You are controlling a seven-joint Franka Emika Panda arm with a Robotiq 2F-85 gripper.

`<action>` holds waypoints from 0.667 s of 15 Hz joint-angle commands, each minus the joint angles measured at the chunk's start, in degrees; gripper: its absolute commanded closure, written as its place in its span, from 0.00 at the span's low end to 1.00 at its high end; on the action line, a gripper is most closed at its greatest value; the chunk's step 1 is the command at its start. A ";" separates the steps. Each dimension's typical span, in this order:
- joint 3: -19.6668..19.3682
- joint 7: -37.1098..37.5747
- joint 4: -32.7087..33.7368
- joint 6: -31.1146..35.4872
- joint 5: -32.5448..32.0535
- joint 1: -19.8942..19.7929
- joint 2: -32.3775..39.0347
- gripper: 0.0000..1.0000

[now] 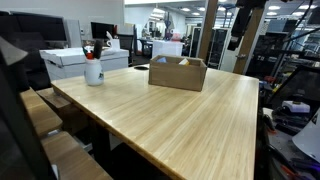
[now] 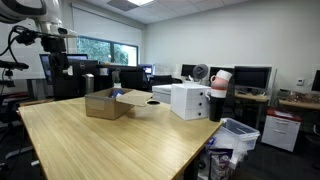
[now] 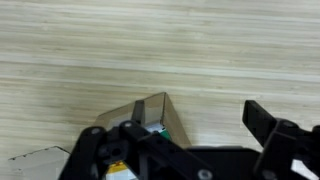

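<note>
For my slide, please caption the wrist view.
Open tool above the corner of a cardboard box on a wooden table.

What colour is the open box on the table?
The open cardboard box is plain brown, clearest in an exterior view.

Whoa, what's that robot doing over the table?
The robot arm hangs in the air above the wooden table, close to a cardboard box. Its jaws are wide open; they hold nothing and touch nothing. In the wrist view, a corner of the box shows between them, lower down on the table. A white cup with a few things sticking out of it stands apart, near another edge of the table.
</note>
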 commanded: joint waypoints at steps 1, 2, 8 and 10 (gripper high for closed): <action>2.45 3.71 -0.18 1.96 -3.52 -1.30 1.97 0.00; 2.88 4.45 -0.13 2.39 -4.57 -1.46 2.82 0.00; 3.48 7.33 1.06 4.03 -7.59 -1.48 7.39 0.00; 3.54 8.27 1.83 4.38 -8.23 -1.71 9.08 0.00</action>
